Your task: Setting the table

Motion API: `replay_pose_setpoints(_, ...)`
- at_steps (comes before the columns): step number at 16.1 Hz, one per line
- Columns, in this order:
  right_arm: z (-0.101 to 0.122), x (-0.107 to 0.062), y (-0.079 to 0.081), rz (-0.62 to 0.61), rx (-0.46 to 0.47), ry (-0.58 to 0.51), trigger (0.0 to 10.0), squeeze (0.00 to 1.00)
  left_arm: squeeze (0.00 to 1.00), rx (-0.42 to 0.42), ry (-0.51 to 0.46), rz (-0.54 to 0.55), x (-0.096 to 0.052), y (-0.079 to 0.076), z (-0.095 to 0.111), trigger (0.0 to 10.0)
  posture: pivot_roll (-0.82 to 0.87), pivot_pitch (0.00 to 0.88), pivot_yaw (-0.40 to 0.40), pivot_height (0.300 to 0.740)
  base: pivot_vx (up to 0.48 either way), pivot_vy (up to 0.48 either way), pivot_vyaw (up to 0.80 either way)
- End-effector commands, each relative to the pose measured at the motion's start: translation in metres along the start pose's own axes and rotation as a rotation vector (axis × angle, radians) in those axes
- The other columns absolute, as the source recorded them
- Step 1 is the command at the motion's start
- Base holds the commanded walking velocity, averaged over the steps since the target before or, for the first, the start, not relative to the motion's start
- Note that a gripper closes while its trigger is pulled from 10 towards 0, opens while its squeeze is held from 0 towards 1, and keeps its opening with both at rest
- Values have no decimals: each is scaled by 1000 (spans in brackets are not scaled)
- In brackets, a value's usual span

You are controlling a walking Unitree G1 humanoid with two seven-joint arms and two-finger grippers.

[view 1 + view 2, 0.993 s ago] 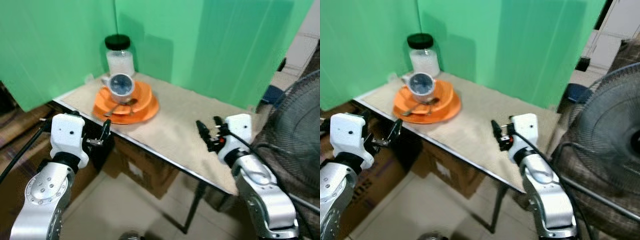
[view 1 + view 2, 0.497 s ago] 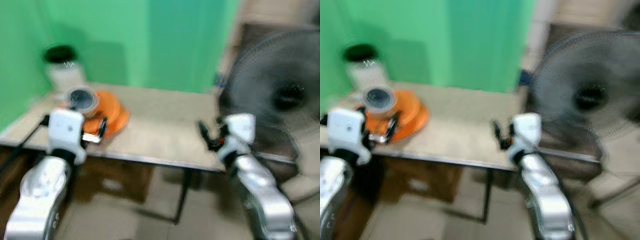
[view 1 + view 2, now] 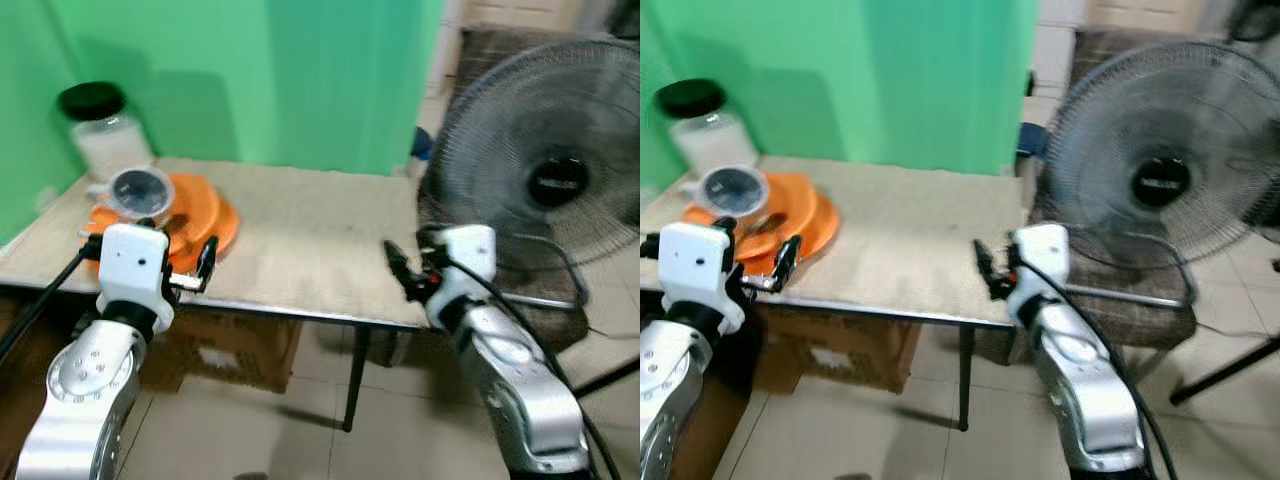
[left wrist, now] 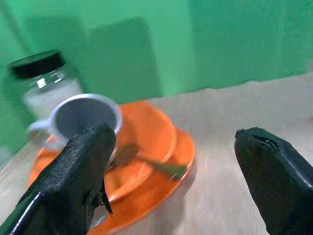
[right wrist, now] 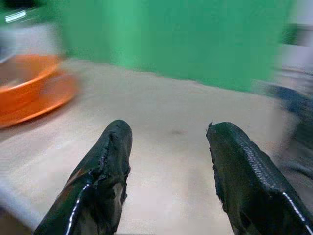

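Left wrist view blurs a spoon (image 4: 146, 164) in stacked orange plates (image 4: 161, 142) holding a white cup (image 4: 80, 117), at the table's (image 3: 310, 240) left end. Left gripper (image 4: 181, 161) and right gripper (image 5: 168, 161) gape wide, empty.

Stacked orange plates (image 3: 205, 215) at table's left end – white cup (image 4: 83, 117) tipped on its side on top, metal spoon (image 4: 146, 161) lying beside it.
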State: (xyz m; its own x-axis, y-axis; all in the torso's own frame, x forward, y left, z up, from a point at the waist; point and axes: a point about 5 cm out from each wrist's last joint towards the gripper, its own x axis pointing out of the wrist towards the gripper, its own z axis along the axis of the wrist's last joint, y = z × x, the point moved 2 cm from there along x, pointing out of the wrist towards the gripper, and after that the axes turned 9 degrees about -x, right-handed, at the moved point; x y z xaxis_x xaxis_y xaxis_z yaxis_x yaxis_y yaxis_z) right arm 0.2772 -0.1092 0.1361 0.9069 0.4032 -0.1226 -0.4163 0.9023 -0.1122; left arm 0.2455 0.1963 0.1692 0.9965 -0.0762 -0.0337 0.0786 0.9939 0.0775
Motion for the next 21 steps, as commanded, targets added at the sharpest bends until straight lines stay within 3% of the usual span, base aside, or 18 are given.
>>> replay_pose_setpoints(1, 2, 1, 6, 47, -15, -4, 10000, 0, 0, 9, -29, 24, -3, 3, 6, 10000, 161, 0, 6, 740, 0, 0, 800)
replay_pose_setpoints(3, 0, 2, 19, 183, -50, 3, 10000, 0, 0, 7, -35, 21, -7, 3, 9, 10000, 173, 0, -6, 740, 366, 0, 800)
replay_pose_setpoints(12, 2, 3, 25, 219, -22, -20, 10000, 0, 0, 42, -32, -13, -12, 1, 10, 10000, 192, 0, -22, 740, 390, 0, 800)
replay_pose_setpoints(17, 5, 2, 17, 190, 19, -43, 10000, 0, 0, 65, -31, -69, -13, -4, 10, 10000, 184, 0, -19, 740, 364, 0, 0)
replay_pose_setpoints(20, 16, 4, 9, 176, 26, -91, 10000, 0, 0, 70, -41, -123, -14, -10, 11, 10000, 182, 0, -26, 740, 0, 0, 0)
replay_pose_setpoints(21, 22, 6, 8, 183, 49, -118, 10000, 1000, 0, 69, -38, -141, -15, -10, 10, 10000, 182, 0, -31, 740, 0, 0, 0)
